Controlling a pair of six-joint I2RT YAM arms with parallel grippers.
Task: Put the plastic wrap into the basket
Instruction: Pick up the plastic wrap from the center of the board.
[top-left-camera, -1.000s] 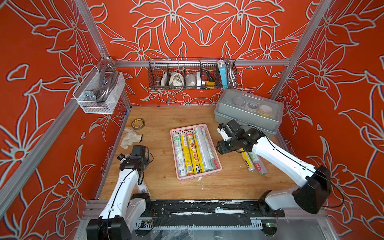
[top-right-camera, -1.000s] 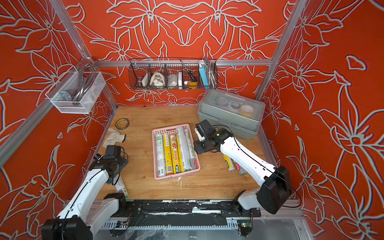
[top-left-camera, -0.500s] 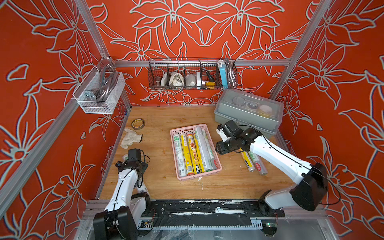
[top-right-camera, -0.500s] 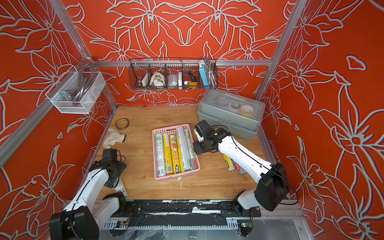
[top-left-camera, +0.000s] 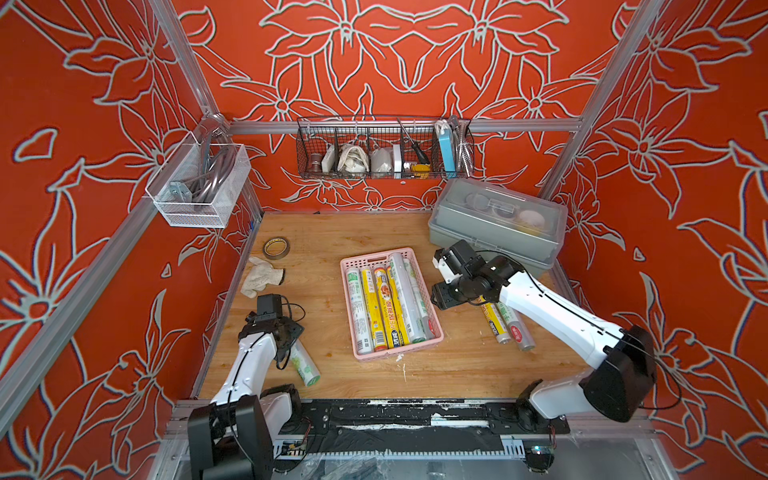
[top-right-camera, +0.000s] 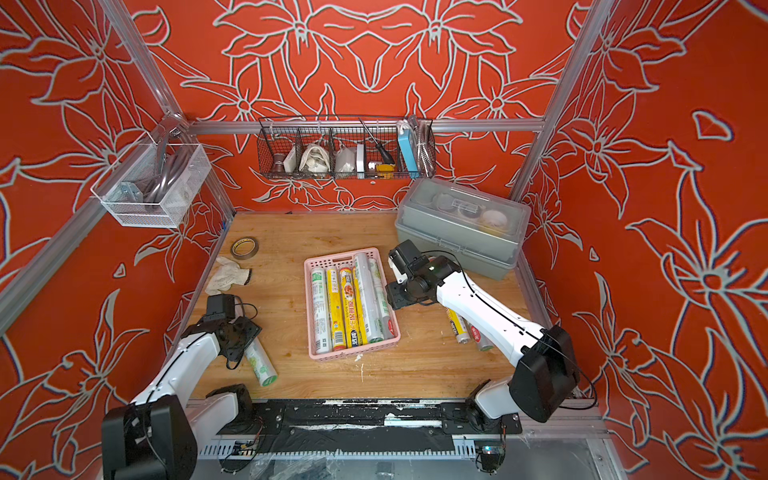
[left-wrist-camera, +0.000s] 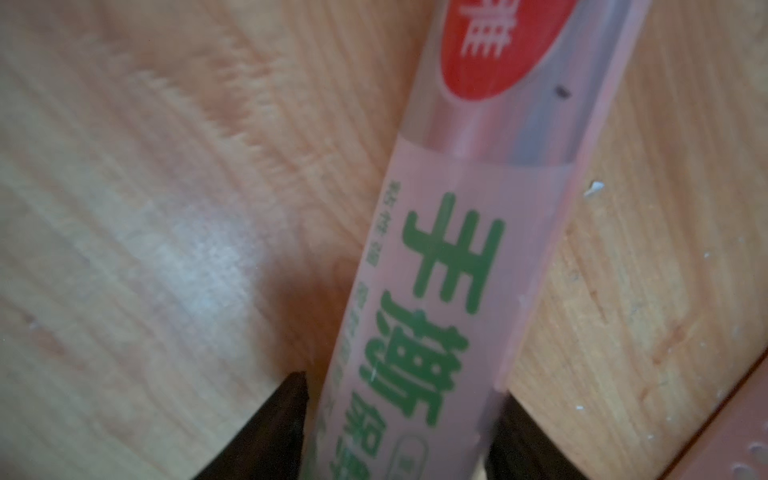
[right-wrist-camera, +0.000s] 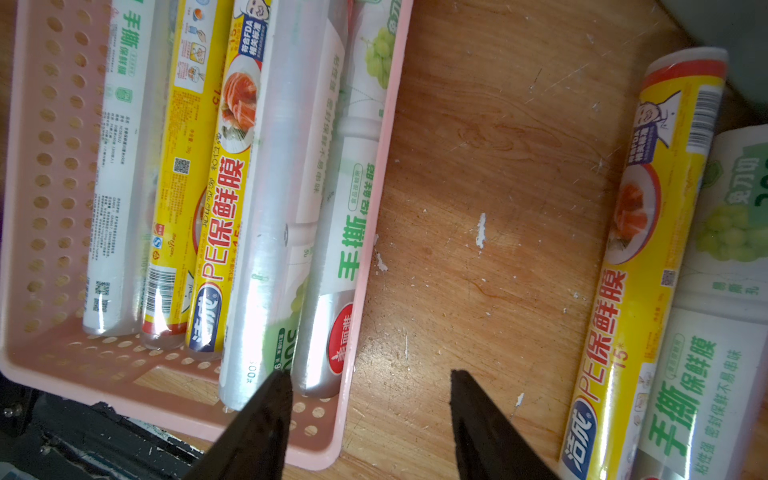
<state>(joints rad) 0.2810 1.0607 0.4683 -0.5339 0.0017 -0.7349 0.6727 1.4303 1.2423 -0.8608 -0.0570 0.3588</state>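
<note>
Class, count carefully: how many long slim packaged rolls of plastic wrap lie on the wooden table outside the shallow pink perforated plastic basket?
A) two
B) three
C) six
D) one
B: in a top view, one white-green roll lies by the left arm, and a yellow roll and a second white-green roll lie side by side under the right arm, all outside the pink basket.

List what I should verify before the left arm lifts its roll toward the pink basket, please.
1. White-green roll lies between the fingers of the left gripper: ok.
2. Grip firm on it: cannot tell.
3. Room in the pink basket: cannot tell, six rolls lie there.
4. Right gripper empty: ok.
5. Right gripper clear of the basket: not ok, it hovers at the rim.
</note>
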